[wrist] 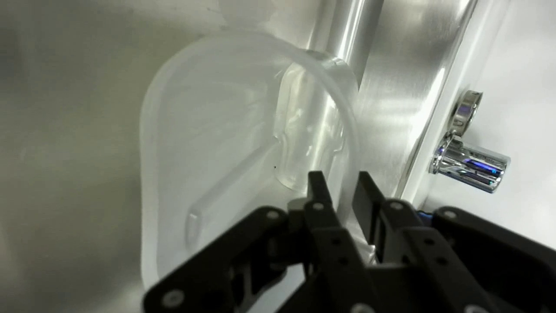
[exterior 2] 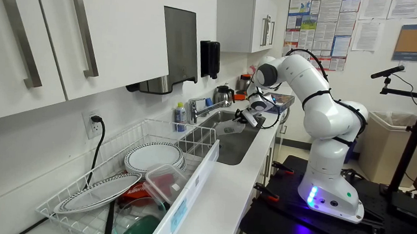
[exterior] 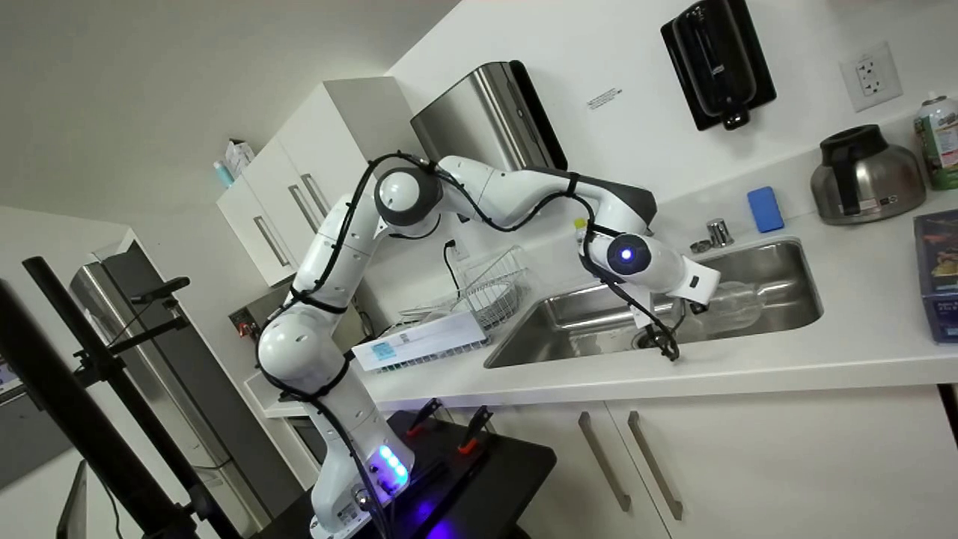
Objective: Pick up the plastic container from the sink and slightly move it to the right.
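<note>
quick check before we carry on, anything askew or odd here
Slightly odd: the translucent whitish plastic container is tilted well off upright at the rectangular stainless-steel sink, its mouth toward the black gripper; probably just because its rim is pinched there. No damage is evident.

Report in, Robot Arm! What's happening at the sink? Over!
Gripper straddling rim of plastic container, firm grip unclear. It's in or just above sink, can't tell which. Possible obstacle: faucet, at sink's edge. Over.

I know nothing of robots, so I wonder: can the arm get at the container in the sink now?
Probably yes: the pincer straddles the container at its rim, and I see nothing blocking it.
</note>
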`<state>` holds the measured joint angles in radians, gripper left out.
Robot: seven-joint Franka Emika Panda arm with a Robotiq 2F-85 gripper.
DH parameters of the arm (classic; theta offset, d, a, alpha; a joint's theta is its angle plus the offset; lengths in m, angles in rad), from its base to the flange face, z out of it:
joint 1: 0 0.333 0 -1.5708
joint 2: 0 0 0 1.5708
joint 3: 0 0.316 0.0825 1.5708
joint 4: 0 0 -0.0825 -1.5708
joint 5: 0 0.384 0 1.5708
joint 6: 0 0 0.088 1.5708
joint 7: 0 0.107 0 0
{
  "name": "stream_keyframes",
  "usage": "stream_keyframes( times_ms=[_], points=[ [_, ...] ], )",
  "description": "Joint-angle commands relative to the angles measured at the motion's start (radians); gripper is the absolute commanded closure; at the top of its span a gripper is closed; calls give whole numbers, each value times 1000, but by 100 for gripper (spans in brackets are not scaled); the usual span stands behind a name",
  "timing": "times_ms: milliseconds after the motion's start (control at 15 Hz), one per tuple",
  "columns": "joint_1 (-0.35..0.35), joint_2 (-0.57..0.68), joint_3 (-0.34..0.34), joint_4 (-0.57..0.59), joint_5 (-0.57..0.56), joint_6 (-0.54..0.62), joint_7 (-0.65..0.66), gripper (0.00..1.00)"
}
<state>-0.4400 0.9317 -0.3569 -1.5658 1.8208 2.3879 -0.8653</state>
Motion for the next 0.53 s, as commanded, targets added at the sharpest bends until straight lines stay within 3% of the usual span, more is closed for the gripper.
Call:
stream_keyframes(
  times_ms=[0,267,400,467],
  points=[
    [-30,33,16,58,-78,-41,72,45],
    [-43,-4,9,26,-229,-85,166,15],
    [-49,-24,-6,9,-362,-134,256,1],
    [-57,-36,-8,2,-421,-155,291,0]
  ],
)
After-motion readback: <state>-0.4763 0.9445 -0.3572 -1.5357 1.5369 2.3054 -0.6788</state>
